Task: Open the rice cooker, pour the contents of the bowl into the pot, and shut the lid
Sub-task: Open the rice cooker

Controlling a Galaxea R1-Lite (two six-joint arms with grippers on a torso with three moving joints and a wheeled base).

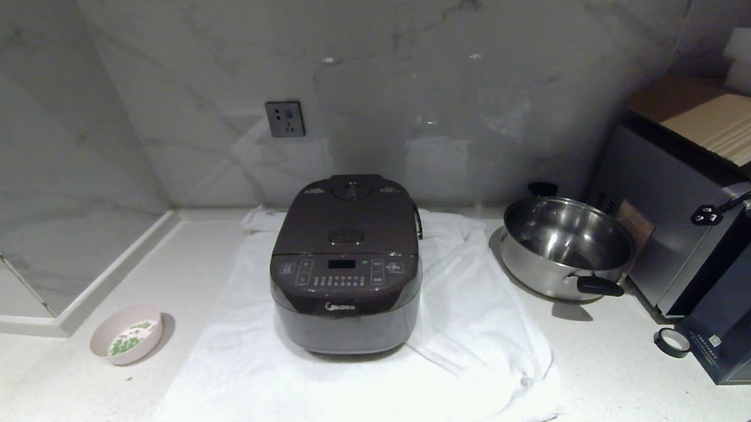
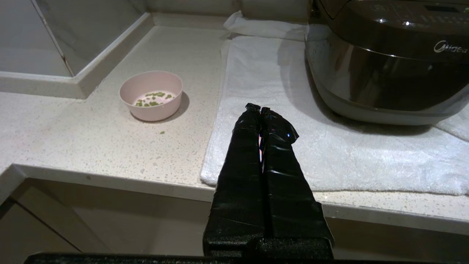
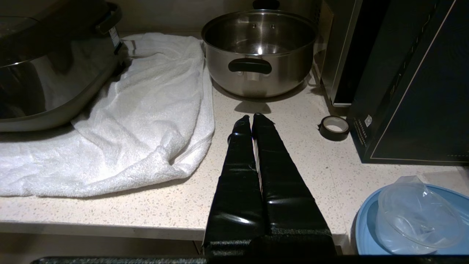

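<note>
The bowl (image 1: 126, 334) sits on the bare bench (image 1: 57, 397), well to the left of the rice cooker (image 1: 346, 268) and a little nearer the front edge. The contents of the bowl (image 1: 129, 337), green pieces with white bits, lie loose in its bottom, and one green piece lies on the bench just outside it. The left hand (image 2: 260, 109) hangs over the front edge of the bench, left of the rice cooker and lower, its taped fingers pressed together on nothing. The rice cooker stands in the middle of a white towel (image 1: 480, 332), its lid (image 1: 350, 215) down, so the pot is hidden. The right hand (image 3: 252, 118) hangs over the front edge of the bench to the right of the rice cooker, fingers pressed together and empty. Farther right of the rice cooker stands a steel pan (image 1: 564, 245), just off the towel, then a silver appliance (image 1: 669, 226), a roll of tape (image 1: 672, 341) and a dark box (image 1: 742, 323).
</note>
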